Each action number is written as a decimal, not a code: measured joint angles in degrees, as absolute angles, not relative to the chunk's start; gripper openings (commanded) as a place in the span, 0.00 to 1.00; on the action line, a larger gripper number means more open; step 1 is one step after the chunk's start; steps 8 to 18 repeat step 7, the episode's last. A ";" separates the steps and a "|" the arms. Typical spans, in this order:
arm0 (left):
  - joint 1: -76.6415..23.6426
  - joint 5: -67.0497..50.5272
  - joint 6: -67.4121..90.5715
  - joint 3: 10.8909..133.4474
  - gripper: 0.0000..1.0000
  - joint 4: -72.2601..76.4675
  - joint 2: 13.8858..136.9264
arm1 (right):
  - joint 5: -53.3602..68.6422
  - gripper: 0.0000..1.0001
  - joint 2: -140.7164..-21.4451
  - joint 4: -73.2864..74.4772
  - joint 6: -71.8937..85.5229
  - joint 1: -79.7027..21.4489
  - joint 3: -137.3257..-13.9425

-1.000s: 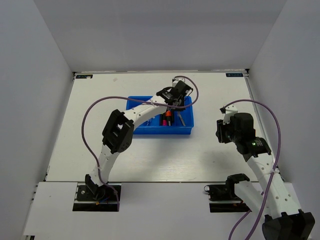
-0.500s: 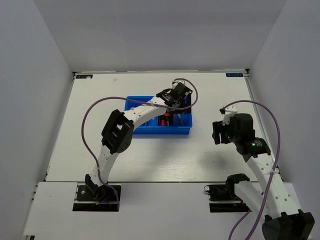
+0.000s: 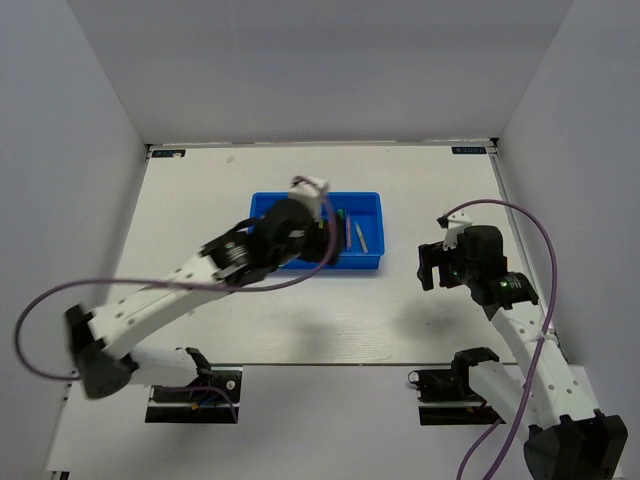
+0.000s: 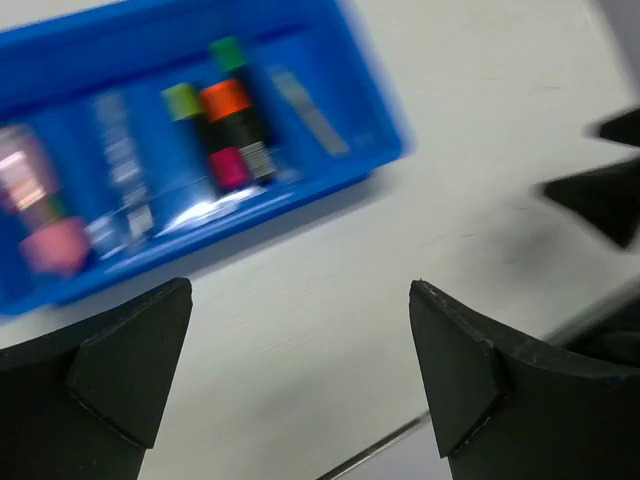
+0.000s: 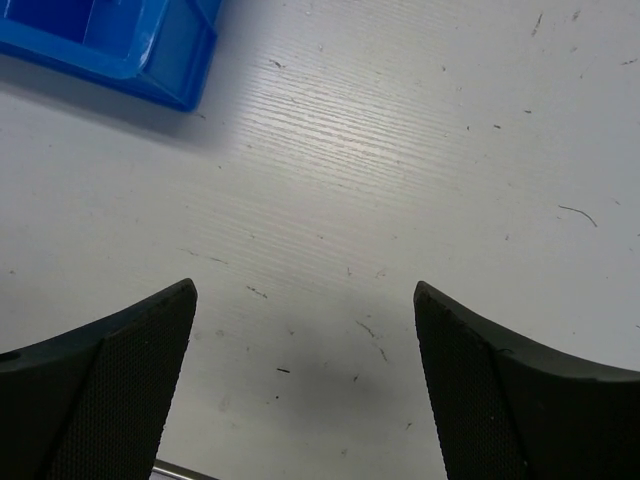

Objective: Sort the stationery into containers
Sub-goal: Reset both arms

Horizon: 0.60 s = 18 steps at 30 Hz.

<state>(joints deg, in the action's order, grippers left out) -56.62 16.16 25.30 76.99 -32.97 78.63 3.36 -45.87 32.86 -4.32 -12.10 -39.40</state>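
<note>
The blue tray (image 3: pixel 378 205) lies mid-table, its narrow compartments the containers. In the left wrist view the tray (image 4: pixel 370 110) holds stationery: markers with green (image 4: pixel 228 52), yellow (image 4: pixel 182 101), orange (image 4: pixel 226 100) and pink (image 4: pixel 230 168) ends, a pink tube (image 4: pixel 52 242) and a pale stick (image 4: pixel 308 110). My left gripper (image 3: pixel 318 245) hovers over the tray's near edge. It is open and empty (image 4: pixel 300 287), with bare table between its fingers. My right gripper (image 3: pixel 428 265) is open and empty (image 5: pixel 305 287) over the table right of the tray, whose corner (image 5: pixel 150 50) shows.
White walls enclose the table on the left, back and right. The left arm's elbow (image 3: pixel 85 350) swings out wide at the near left, trailing a purple cable (image 3: pixel 40 310). The right arm's cable (image 3: pixel 540 230) loops over the right side.
Both grippers have opened. The left arm pulled back from the tray's far right toward its near edge, its elbow swinging far left. The right gripper stayed in place.
</note>
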 measured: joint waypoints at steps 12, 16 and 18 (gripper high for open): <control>-34.94 17.52 22.74 48.07 1.00 -38.04 52.51 | 5.06 0.90 -47.22 32.23 -1.17 -12.12 -39.40; -34.94 17.52 22.74 48.07 1.00 -38.04 52.51 | 5.06 0.90 -47.22 32.23 -1.17 -12.12 -39.40; -34.94 17.52 22.74 48.07 1.00 -38.04 52.51 | 5.06 0.90 -47.22 32.23 -1.17 -12.12 -39.40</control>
